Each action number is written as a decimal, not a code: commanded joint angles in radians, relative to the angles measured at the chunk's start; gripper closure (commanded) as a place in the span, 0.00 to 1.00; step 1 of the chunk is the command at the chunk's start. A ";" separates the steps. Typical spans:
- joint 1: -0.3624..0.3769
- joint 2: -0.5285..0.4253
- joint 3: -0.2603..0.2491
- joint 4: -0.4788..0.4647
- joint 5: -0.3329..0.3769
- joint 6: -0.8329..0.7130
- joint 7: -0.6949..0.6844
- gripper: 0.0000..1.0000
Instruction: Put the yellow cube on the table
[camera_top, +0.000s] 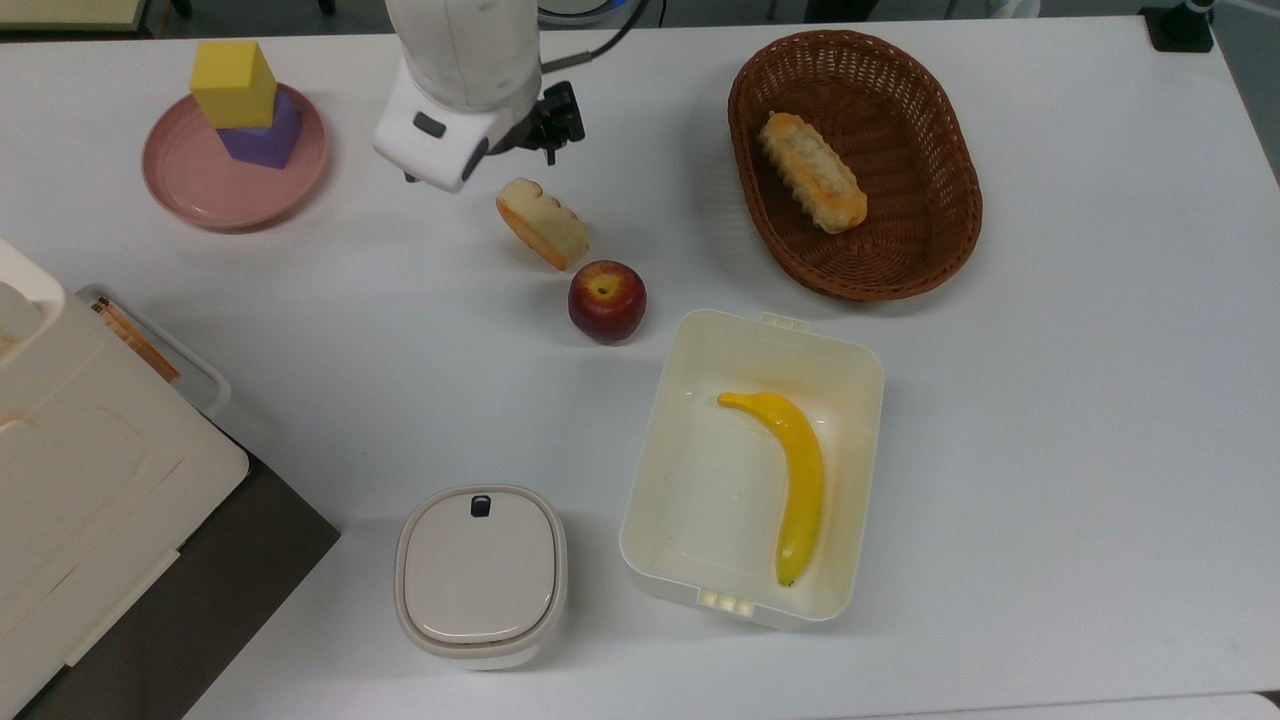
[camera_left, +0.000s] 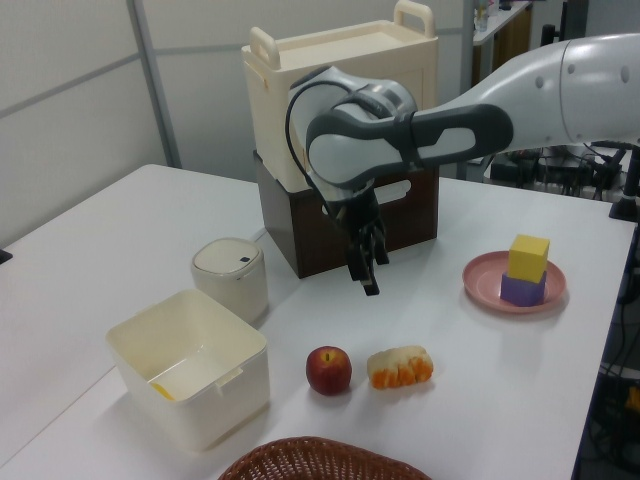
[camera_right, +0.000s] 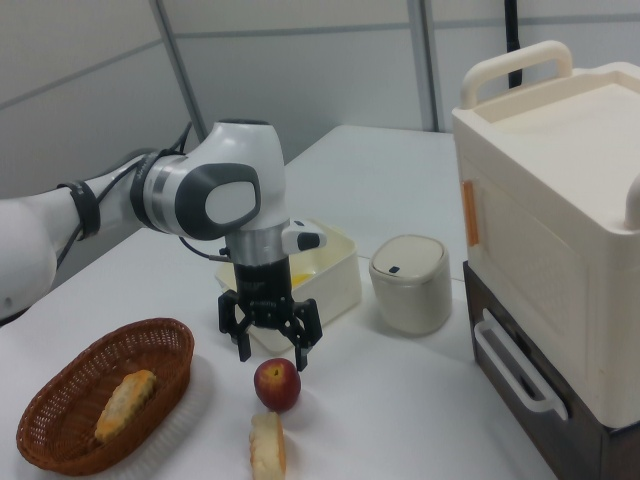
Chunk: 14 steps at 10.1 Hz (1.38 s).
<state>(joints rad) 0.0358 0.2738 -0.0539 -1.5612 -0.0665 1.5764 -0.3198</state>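
Approach step: gripper (camera_right: 271, 352) hangs empty w/ fingers spread, above the table (camera_top: 1050, 400) near the bread slice (camera_top: 541, 223). Yellow cube (camera_top: 234, 82) sits atop the purple block (camera_top: 265, 137) on the pink plate (camera_top: 200, 185), well apart. Next it must reach the cube and close on its sides.

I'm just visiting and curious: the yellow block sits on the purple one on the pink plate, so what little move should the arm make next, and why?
Probably swing toward the top view's left, to above the yellow cube. The jaws stand open and empty above the table near the bread slice, well short of the pink plate.
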 joint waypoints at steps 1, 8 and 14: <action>0.039 0.030 -0.009 -0.020 -0.024 -0.015 0.007 0.00; -0.104 -0.044 -0.055 0.036 -0.154 -0.203 -0.005 0.00; -0.285 -0.279 -0.082 -0.130 -0.069 0.021 -0.111 0.00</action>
<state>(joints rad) -0.1987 0.1422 -0.1116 -1.5194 -0.1910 1.4529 -0.3648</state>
